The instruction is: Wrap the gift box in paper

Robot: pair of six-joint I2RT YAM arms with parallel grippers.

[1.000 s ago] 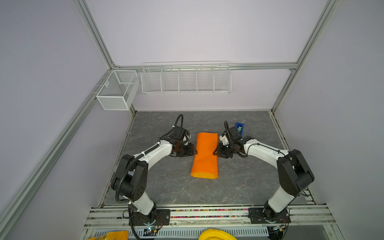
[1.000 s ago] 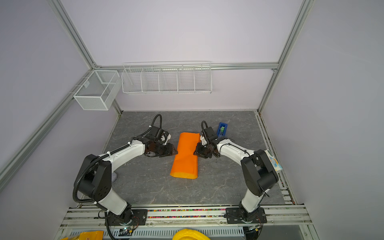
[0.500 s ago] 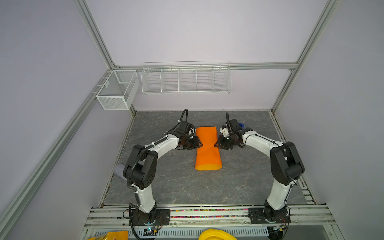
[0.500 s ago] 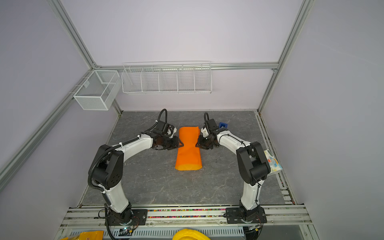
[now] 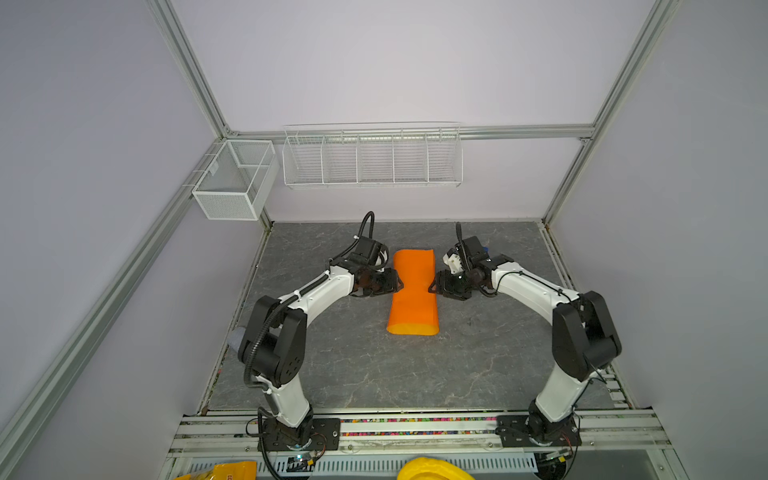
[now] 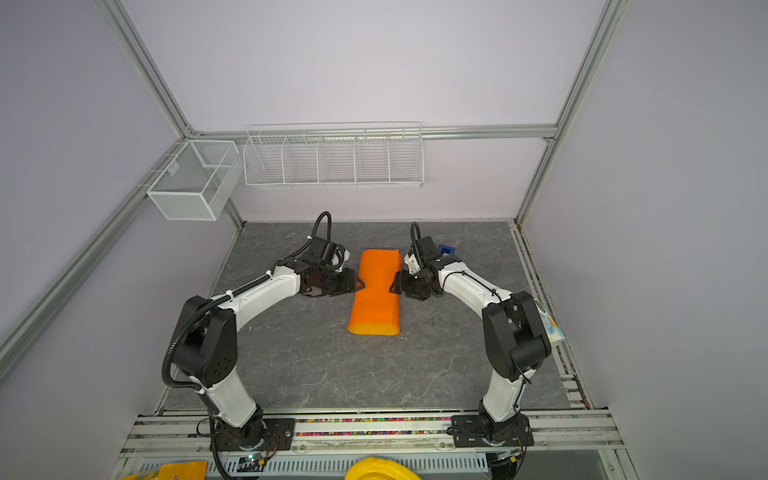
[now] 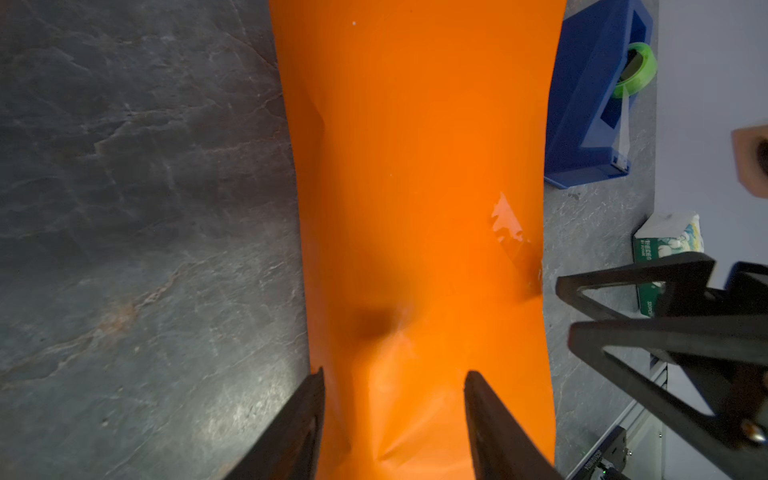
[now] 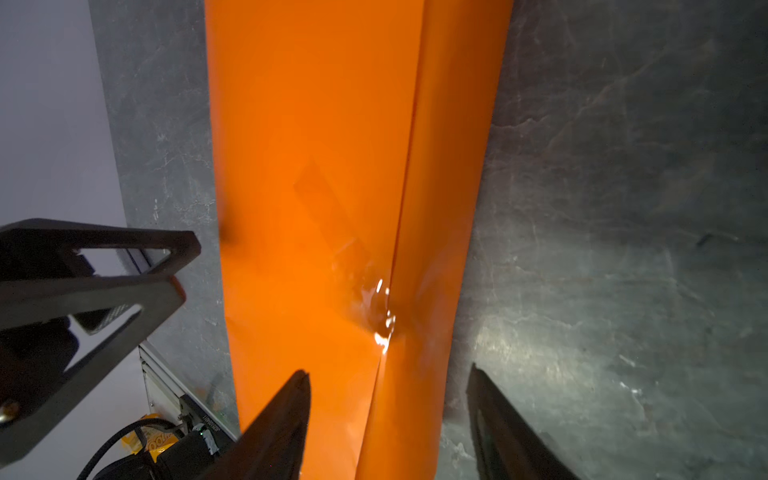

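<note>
A large, thin sheet of plain orange wrapping paper (image 5: 413, 291), closed into a flattened tube with its near end gaping, lies mid-table on the grey marbled tabletop (image 5: 353, 365). The gift box is out of sight, presumably inside. The left gripper (image 5: 400, 284) and right gripper (image 5: 430, 287) flank the tube's pinched waist, both with jaws spread and clasping nothing. The left gripper's tips stand over dented paper, while the right has one finger over paper and one over bare table. A clear strip of tape (image 8: 328, 216) crosses the seam. The sheet looks light, slick and easily creased, and its loose ends seem the safest hold.
</note>
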